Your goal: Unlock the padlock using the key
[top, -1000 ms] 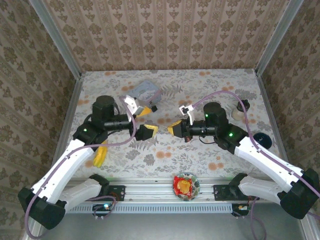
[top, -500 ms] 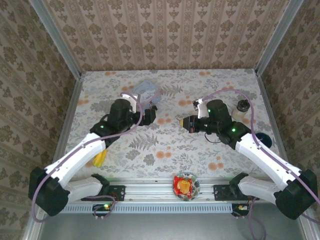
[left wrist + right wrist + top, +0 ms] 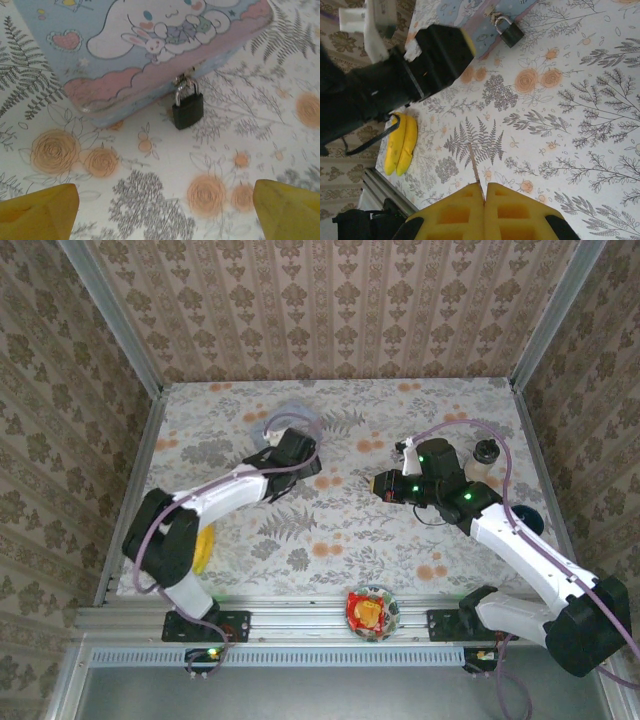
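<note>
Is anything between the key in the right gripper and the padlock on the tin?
Nothing visible. Bare floral tablecloth lies between the thin dark metal key, pinched in the right gripper, and the small black padlock. The open left gripper hovers close beside that line.

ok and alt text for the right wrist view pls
The right pincer, with yellow fingers, is shut on the key, a thin sliver sticking out over the floral tabletop. At the top edge the padlock sits against the pale blue tin. The left arm is at upper left, with bananas below it.
</note>
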Motion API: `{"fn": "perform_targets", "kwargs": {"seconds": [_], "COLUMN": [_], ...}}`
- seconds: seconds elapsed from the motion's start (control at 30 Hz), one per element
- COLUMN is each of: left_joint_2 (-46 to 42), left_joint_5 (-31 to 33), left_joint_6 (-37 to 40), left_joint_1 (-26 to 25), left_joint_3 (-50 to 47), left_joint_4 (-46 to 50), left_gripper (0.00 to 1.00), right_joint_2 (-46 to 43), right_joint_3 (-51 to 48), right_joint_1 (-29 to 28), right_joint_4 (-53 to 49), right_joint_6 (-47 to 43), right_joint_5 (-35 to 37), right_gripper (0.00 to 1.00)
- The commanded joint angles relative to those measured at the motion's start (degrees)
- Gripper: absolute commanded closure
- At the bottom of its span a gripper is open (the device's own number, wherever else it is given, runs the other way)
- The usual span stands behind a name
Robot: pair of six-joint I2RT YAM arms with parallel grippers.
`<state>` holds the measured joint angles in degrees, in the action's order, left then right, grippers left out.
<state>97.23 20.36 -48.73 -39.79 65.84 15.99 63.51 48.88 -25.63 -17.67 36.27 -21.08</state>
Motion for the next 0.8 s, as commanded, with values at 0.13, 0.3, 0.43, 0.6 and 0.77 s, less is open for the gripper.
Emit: {"fn": "perform_targets", "kwargs": {"seconds": [0.13,0.3,0.43,0.6,0.77], "left_joint_2": [10.41,16.54,20.11,25.6,28.99], "left_joint_5": [8.11,10.3,14.08,16.24,16.96], "left_joint_6": [-6.87,-8.53,-9.1,-8.77,-9.66], "left_joint_1": [-0.83,-1.51,-2.2,-2.03,-1.27], "left_joint_3": [11.78,17.54,20.66,27.89,32.37], "left_joint_4": [9.72,10.99,10.62,15.13,17.99], "left_gripper": [0.12,0.16,0.2,0.21,0.25], "right_joint_2": [-0.62,-0.75,-1.04,-1.27,-1.41], "right_joint_3": [-1.49,-2.11,-2.21,-2.54,-3.0], "right_joint_1": [0.48,0.56,0.58,0.84,1.02], "right_joint_4": [-1.36,0.25,0.81,1.22,1.66], "right_joint_6": [1.38,1.78,1.79,1.9,2.11], "right_joint_5": [1.82,1.43,1.41,1.6,1.37], "right_gripper": [1.0,1.0,1.0,1.0,1.0]}}
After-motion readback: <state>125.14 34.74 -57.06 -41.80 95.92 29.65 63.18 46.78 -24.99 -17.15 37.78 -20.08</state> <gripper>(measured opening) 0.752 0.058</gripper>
